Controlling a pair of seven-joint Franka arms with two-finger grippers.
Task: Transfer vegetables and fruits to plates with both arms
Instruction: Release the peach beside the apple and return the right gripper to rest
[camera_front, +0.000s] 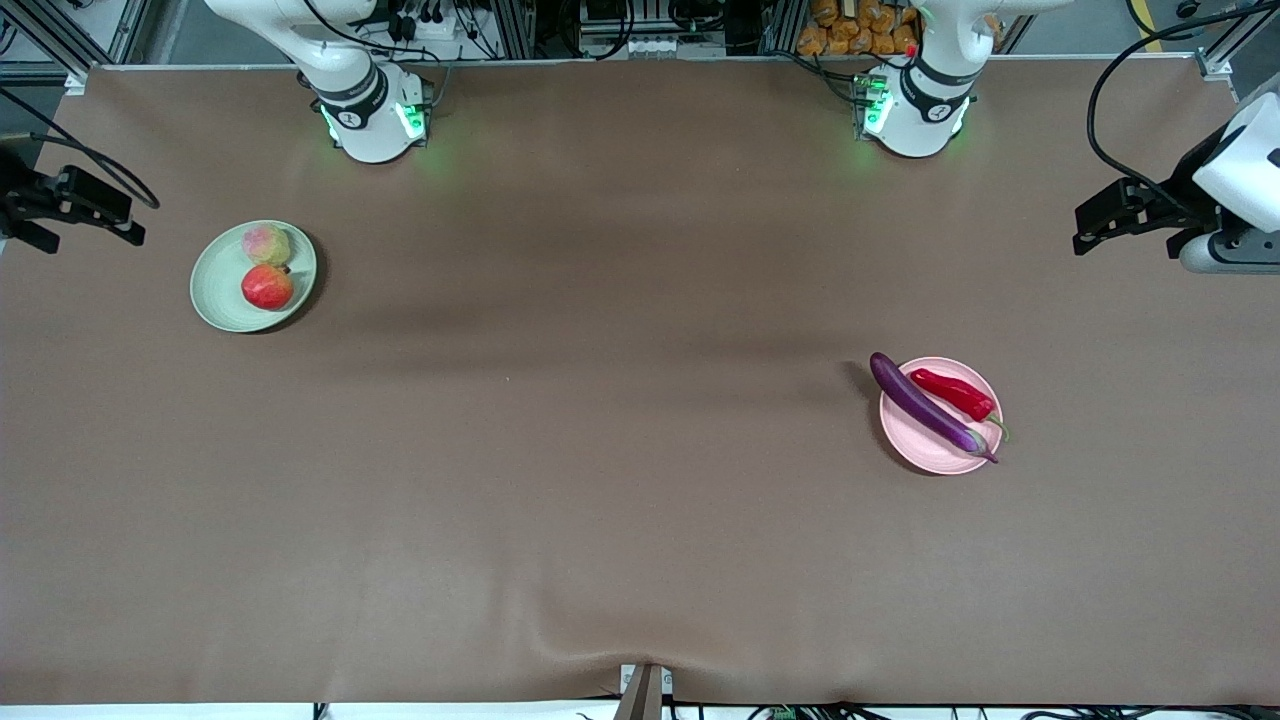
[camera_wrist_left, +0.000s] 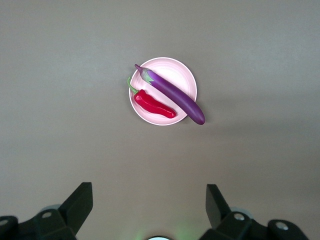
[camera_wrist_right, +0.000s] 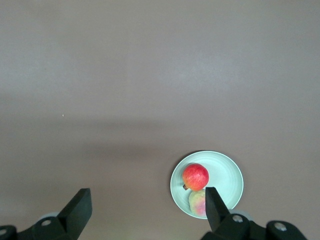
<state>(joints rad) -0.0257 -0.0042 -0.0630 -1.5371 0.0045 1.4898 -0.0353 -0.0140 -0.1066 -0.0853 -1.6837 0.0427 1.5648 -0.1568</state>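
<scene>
Resting on the pale green plate (camera_front: 215, 300) toward the right arm's end of the desk (camera_front: 600, 500), the peach (camera_front: 266, 243) and pomegranate (camera_front: 267, 287) touch. Well apart from that plate, the pink plate (camera_front: 925, 450) carries the chili pepper (camera_front: 952, 392) and eggplant (camera_front: 925, 405). Both the left end effector (camera_wrist_left: 149, 200) and right end effector (camera_wrist_right: 148, 202) hang released and empty, high over the desk. The eggplant's tip overhangs the rim; a nudge could probably roll it off.
</scene>
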